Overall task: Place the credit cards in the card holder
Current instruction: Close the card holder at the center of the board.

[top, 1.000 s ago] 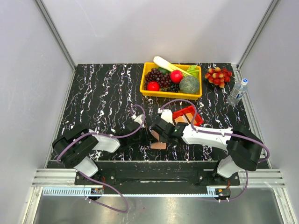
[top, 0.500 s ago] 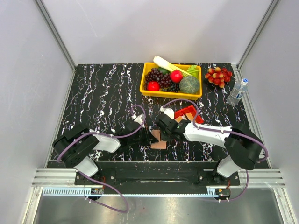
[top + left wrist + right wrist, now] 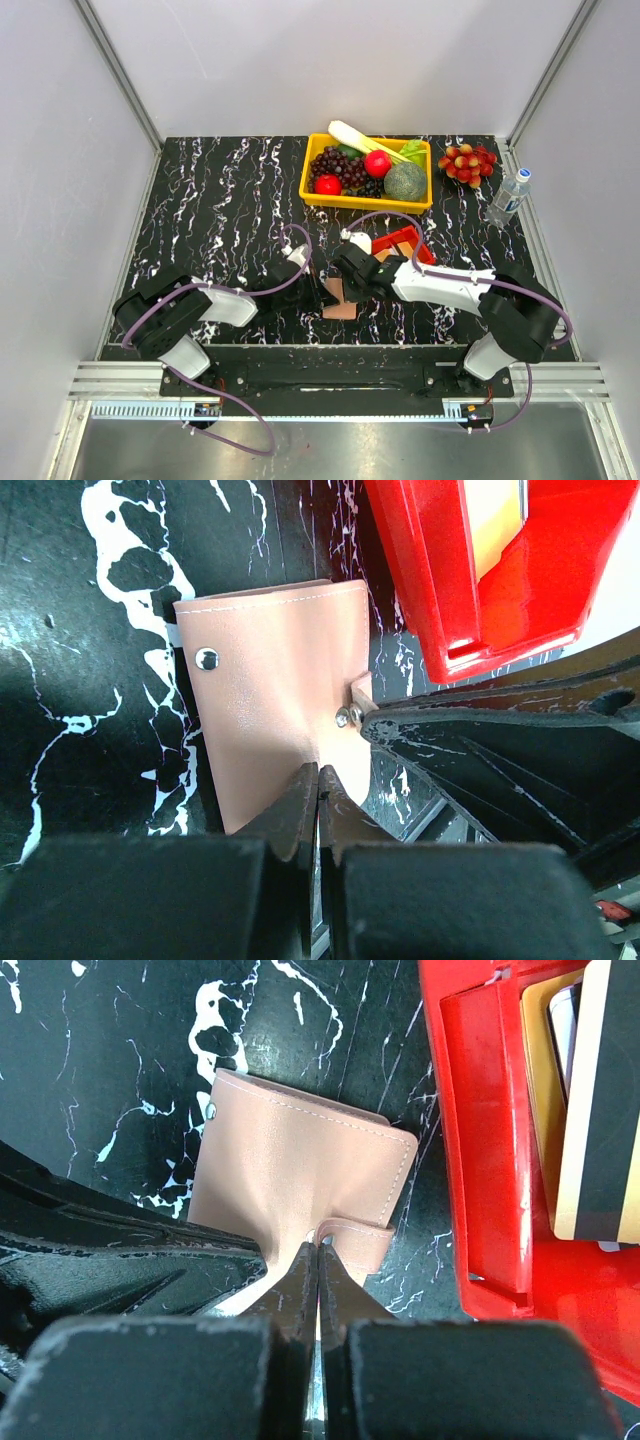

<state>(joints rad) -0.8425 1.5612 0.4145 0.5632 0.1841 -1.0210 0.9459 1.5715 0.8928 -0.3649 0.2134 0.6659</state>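
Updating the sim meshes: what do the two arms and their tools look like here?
Both the left arm and right arm have white link shells with black joints. A thin purple cable loops along each. The left tool and right tool are matte black, fingers tapering to wedges. No markings visible.

The card holder (image 3: 265, 680) lies on the surface (image 3: 220, 200) near the middle of its near edge. The left end effector (image 3: 318, 780) and right end effector (image 3: 318, 1255) pinch it from either side. Just behind and to the right sits the tray (image 3: 480, 1160), with the credit cards (image 3: 590, 1110) in it, seemingly stacked. A produce bin (image 3: 306, 178) stands at the far edge, and grapes (image 3: 467, 162) and a bottle (image 3: 509, 197) are near the far right corner.
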